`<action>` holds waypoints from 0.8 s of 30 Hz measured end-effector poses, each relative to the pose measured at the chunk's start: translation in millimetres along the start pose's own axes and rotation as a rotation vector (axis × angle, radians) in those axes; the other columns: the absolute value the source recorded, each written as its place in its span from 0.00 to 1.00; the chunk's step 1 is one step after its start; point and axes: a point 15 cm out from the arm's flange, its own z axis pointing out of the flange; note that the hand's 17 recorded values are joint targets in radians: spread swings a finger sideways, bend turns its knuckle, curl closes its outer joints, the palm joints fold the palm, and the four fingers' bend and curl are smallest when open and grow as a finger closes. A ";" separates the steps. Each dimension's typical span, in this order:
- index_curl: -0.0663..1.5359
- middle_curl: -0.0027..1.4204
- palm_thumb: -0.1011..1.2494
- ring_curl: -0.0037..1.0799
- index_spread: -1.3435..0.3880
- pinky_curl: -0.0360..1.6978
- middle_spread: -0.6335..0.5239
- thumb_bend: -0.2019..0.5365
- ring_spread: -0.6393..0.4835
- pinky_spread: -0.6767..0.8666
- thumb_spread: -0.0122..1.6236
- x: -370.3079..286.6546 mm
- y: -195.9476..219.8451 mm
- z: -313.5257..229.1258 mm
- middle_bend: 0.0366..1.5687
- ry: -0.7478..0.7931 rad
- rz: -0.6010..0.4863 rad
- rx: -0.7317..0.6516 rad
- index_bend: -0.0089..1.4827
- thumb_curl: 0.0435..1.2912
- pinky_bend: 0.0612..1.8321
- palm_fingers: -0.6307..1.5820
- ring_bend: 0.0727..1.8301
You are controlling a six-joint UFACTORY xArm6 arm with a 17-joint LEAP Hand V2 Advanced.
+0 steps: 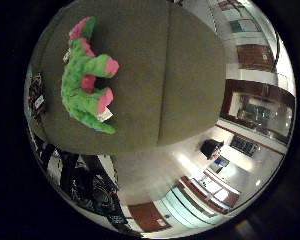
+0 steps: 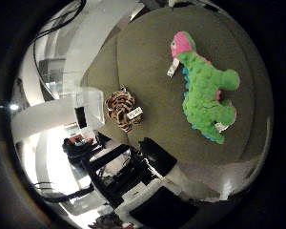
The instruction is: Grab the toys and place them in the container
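A green plush dinosaur with pink feet (image 1: pixel 85 80) lies on an olive-green cushioned surface (image 1: pixel 190 70). The right thumb side palm view shows the same toy (image 2: pixel 205 91) with its pink head toward the surface's far edge and a white tag at its neck. A small brown and white striped toy (image 2: pixel 119 107) lies beside it, near the edge of the surface (image 2: pixel 153 52). Both toys lie away from the palm. I see no container and no clear part of my hand.
The cushioned surface has a seam down its middle (image 1: pixel 165 80). Past its edge stand black frames of furniture or equipment (image 2: pixel 133 172) and a white curved piece (image 2: pixel 62 119). Wooden cabinets (image 1: pixel 258 108) stand across the pale floor.
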 end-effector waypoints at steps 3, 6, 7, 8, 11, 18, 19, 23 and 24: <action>0.23 0.22 0.42 0.25 0.65 0.10 0.69 0.24 0.78 0.72 0.67 -4.7 4.3 30.2 0.10 -0.012 0.031 -0.019 0.12 0.20 0.27 0.35 0.11; 0.23 0.22 0.41 0.24 0.65 0.10 0.70 0.24 0.78 0.73 0.67 -5.1 9.9 56.8 0.10 -0.014 0.050 -0.033 0.12 0.20 0.28 0.36 0.11; 0.23 0.22 0.41 0.24 0.65 0.10 0.70 0.24 0.78 0.73 0.67 -5.6 12.1 63.8 0.10 -0.014 0.053 -0.041 0.12 0.20 0.29 0.36 0.11; 0.23 0.22 0.41 0.24 0.65 0.09 0.70 0.24 0.78 0.73 0.67 -6.6 14.2 69.4 0.10 -0.015 0.058 -0.048 0.12 0.20 0.29 0.36 0.11; 0.23 0.21 0.41 0.24 0.66 0.09 0.71 0.24 0.79 0.73 0.67 -9.7 19.5 85.6 0.10 -0.022 0.086 -0.064 0.12 0.20 0.29 0.36 0.11; 0.23 0.21 0.43 0.24 0.65 0.08 0.72 0.24 0.80 0.76 0.66 -4.5 11.8 110.2 0.10 0.005 0.131 -0.016 0.12 0.21 0.32 0.37 0.12; 0.23 0.21 0.43 0.24 0.65 0.08 0.72 0.24 0.80 0.76 0.66 -4.8 11.4 111.6 0.10 0.006 0.135 -0.015 0.12 0.21 0.33 0.37 0.12; 0.23 0.21 0.46 0.24 0.65 0.08 0.71 0.25 0.81 0.78 0.65 -11.0 11.5 123.3 0.10 0.003 0.152 -0.020 0.12 0.21 0.37 0.39 0.14; 0.22 0.21 0.47 0.24 0.65 0.08 0.71 0.25 0.81 0.79 0.65 -12.6 12.6 126.6 0.10 0.001 0.157 -0.024 0.11 0.21 0.38 0.41 0.15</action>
